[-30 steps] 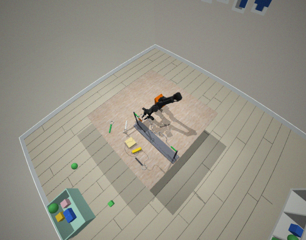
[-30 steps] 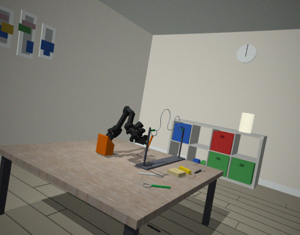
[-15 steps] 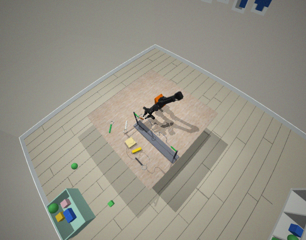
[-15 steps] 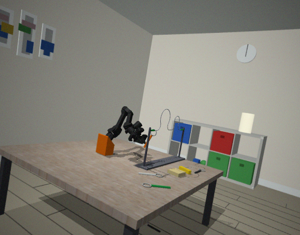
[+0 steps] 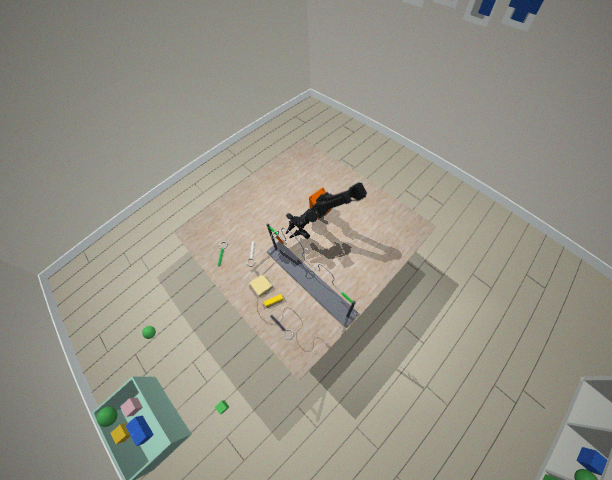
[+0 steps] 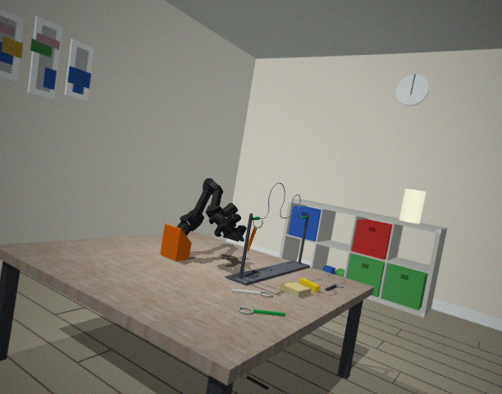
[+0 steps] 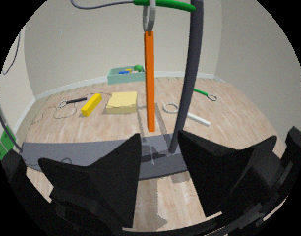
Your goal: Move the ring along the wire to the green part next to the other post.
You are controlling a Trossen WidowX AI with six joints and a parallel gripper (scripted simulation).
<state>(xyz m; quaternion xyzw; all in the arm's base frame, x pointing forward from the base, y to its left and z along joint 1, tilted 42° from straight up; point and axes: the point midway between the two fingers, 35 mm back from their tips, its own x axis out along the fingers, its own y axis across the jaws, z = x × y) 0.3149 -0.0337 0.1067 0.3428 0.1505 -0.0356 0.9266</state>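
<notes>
The ring (image 6: pixel 257 227) (image 7: pixel 152 17) (image 5: pixel 271 238) hangs on the near green part (image 6: pixel 256 218) (image 7: pixel 172 5), beside the near post (image 6: pixel 245 249) (image 7: pixel 190 64). Its top is cut off in the wrist view. Its orange handle (image 5: pixel 279 240) (image 6: pixel 252 239) (image 7: pixel 150 84) hangs down, slightly tilted in the exterior view. My gripper (image 5: pixel 288 234) (image 6: pixel 244 238) (image 7: pixel 158 137) is open and empty, on the robot-base side of the handle; the handle's lower end shows beyond the fingertips, apart from them. The grey wire (image 6: pixel 279 183) (image 7: pixel 106 5) curves to the far green part (image 5: pixel 347 297) (image 6: pixel 303 217) by the far post (image 5: pixel 350 308) (image 6: pixel 303 241).
The grey base plate (image 5: pixel 316 286) (image 6: pixel 280 270) (image 7: pixel 91 149) lies below. Beyond it lie a pale yellow block (image 5: pixel 260 285) (image 6: pixel 295 289) (image 7: pixel 122 103), a yellow bar (image 5: pixel 273 300) (image 7: pixel 91 104), and loose rings with white (image 5: pixel 252 250), green (image 5: pixel 221 256) and dark (image 5: pixel 278 322) handles.
</notes>
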